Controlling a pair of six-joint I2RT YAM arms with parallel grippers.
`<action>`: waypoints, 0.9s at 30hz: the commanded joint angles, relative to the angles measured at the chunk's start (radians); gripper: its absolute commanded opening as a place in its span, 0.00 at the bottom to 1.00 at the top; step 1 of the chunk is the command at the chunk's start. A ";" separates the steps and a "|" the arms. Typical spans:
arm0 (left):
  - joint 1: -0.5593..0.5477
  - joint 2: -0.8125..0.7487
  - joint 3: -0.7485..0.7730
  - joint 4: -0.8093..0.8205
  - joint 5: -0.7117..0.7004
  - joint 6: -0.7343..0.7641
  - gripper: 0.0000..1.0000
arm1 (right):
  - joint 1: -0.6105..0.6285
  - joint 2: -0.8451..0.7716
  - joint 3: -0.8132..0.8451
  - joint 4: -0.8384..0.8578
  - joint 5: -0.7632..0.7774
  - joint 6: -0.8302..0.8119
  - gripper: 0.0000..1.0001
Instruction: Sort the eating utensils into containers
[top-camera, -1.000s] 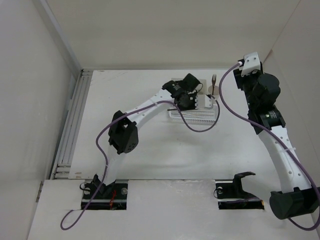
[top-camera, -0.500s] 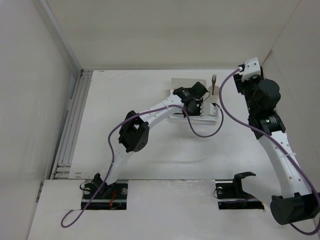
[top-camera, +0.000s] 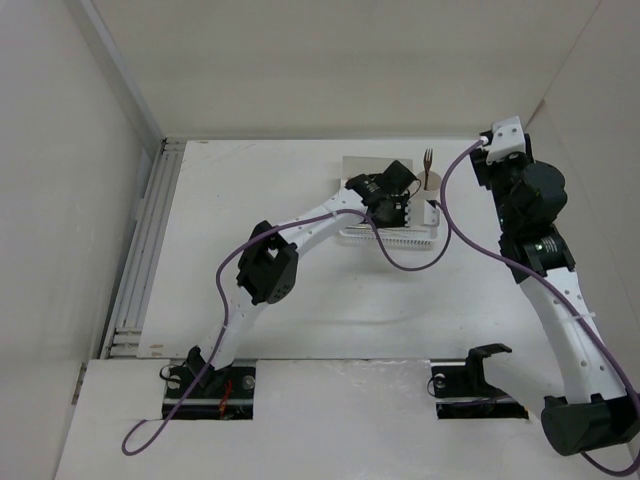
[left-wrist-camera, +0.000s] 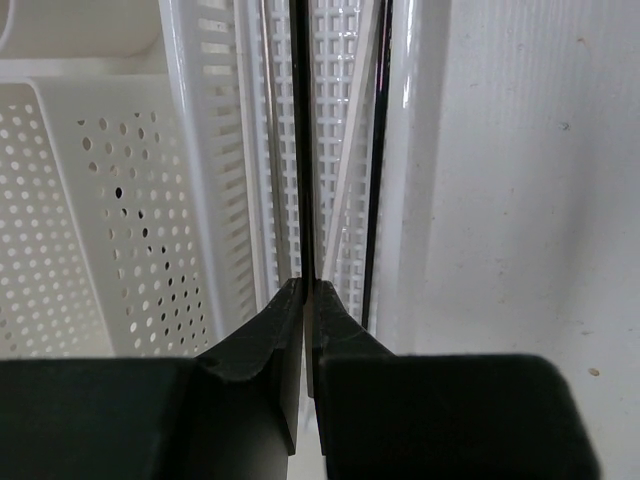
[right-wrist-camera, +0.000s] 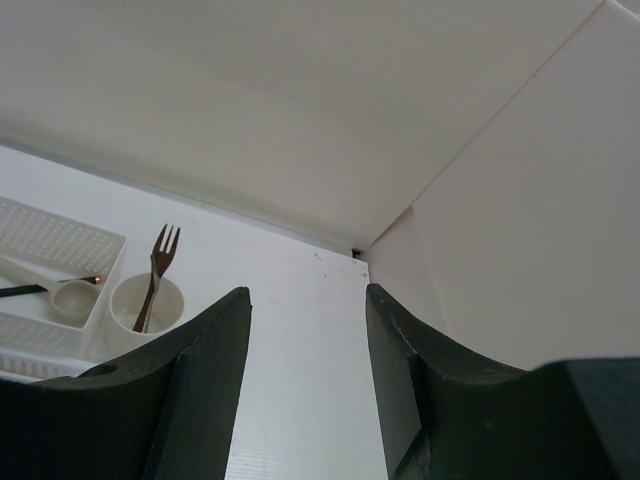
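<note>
My left gripper (left-wrist-camera: 303, 285) is shut on a dark chopstick (left-wrist-camera: 303, 150) that lies lengthwise over the low white perforated tray (left-wrist-camera: 335, 90). A pale chopstick (left-wrist-camera: 270, 150) and another dark chopstick (left-wrist-camera: 378, 150) lie in the tray beside it. The deep white box (left-wrist-camera: 80, 200) is just to the left. From above, the left gripper (top-camera: 392, 212) is over the tray (top-camera: 400, 238). My right gripper (right-wrist-camera: 308, 300) is open and empty, raised near the back right wall. A dark fork (right-wrist-camera: 158, 262) stands in the cream cup (right-wrist-camera: 146, 302). A spoon (right-wrist-camera: 60, 292) lies in the box (right-wrist-camera: 50, 235).
The white back wall and right side wall (right-wrist-camera: 520, 200) stand close to the right gripper. A ridged rail (top-camera: 140, 250) runs along the table's left side. The left arm's purple cable (top-camera: 400, 262) hangs over the tray's near edge.
The left arm has reached further right over the tray and its elbow has shifted right. The right arm has barely moved.
</note>
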 joint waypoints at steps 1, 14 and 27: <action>0.006 -0.009 -0.021 -0.011 0.034 -0.019 0.00 | 0.000 -0.028 -0.019 0.054 0.009 -0.015 0.55; 0.006 -0.009 -0.044 0.063 0.091 -0.050 0.00 | 0.000 -0.039 -0.028 0.064 0.000 -0.015 0.55; 0.006 -0.029 -0.104 0.219 0.089 -0.103 0.00 | 0.000 -0.048 -0.028 0.064 -0.009 -0.034 0.55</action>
